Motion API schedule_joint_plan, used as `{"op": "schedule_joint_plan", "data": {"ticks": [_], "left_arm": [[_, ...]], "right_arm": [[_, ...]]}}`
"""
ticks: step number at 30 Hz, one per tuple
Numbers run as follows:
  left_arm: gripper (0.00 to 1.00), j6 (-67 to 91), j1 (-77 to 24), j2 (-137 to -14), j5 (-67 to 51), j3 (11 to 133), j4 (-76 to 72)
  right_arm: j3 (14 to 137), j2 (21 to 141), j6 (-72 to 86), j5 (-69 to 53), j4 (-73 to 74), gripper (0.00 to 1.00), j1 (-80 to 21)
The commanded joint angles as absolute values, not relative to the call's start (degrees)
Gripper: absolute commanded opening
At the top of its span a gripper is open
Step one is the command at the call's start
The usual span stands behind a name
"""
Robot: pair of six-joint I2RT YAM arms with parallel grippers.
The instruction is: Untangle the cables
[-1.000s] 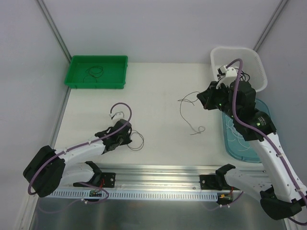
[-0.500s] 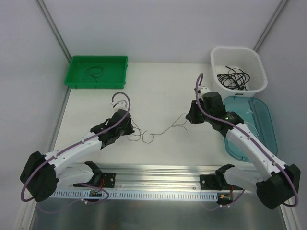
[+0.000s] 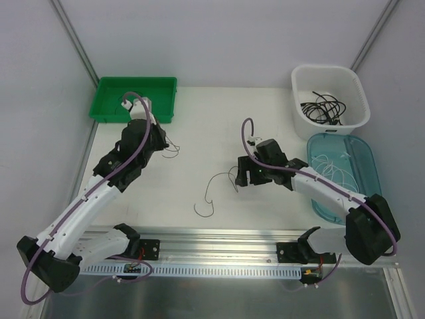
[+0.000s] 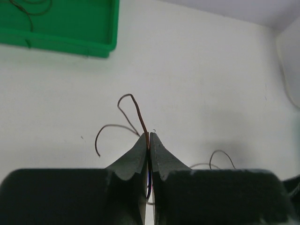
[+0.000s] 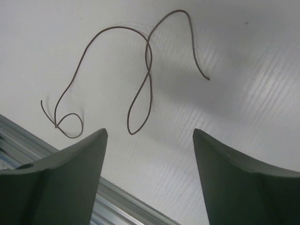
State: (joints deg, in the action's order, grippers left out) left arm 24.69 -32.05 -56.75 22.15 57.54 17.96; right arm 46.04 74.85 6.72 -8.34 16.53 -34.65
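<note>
My left gripper (image 3: 165, 142) is shut on a thin dark cable (image 4: 136, 110) just in front of the green tray (image 3: 106, 111). The cable's loose ends curl out past the fingertips, with the table below them. A second thin dark cable (image 3: 211, 191) lies loose in open loops on the table. My right gripper (image 3: 238, 178) hangs just right of it, open with nothing between its jaws. In the right wrist view this cable (image 5: 149, 61) lies beyond the open right gripper (image 5: 150, 133).
A white basket (image 3: 330, 68) at the back right holds a bundle of black cables (image 3: 324, 108). In front of it a teal tray (image 3: 368, 159) holds a thin white cable (image 3: 335, 179). An aluminium rail (image 3: 219, 242) runs along the near table edge.
The left arm swung up towards the green tray with its cable. The right arm came down from high over the table, opened, and the cable it held now lies on the table.
</note>
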Motion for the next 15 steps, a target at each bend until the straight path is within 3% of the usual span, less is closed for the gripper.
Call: {"op": "schedule_joint_plan", "data": {"ticks": [1,4,10,15], "left_arm": [[0.04,18.8,-29.0,-57.8,25.5,63.5,18.8],[0.04,16.4,-24.6,-62.0,24.5,69.0,18.7],[0.03,14.9,-15.0,-74.1,20.2,81.5,17.5],[0.0,14.2,-9.5,-88.7,19.8,94.6,16.3]], "right_arm": [[46.2,72.3,5.8,-8.4,14.5,0.8,-36.5],[45.6,69.4,4.1,-6.2,15.6,0.9,-37.6],[43.3,63.6,2.6,-8.3,16.0,0.99,-38.8],[40.4,59.0,3.7,-6.7,15.6,1.0,-39.6]]}}
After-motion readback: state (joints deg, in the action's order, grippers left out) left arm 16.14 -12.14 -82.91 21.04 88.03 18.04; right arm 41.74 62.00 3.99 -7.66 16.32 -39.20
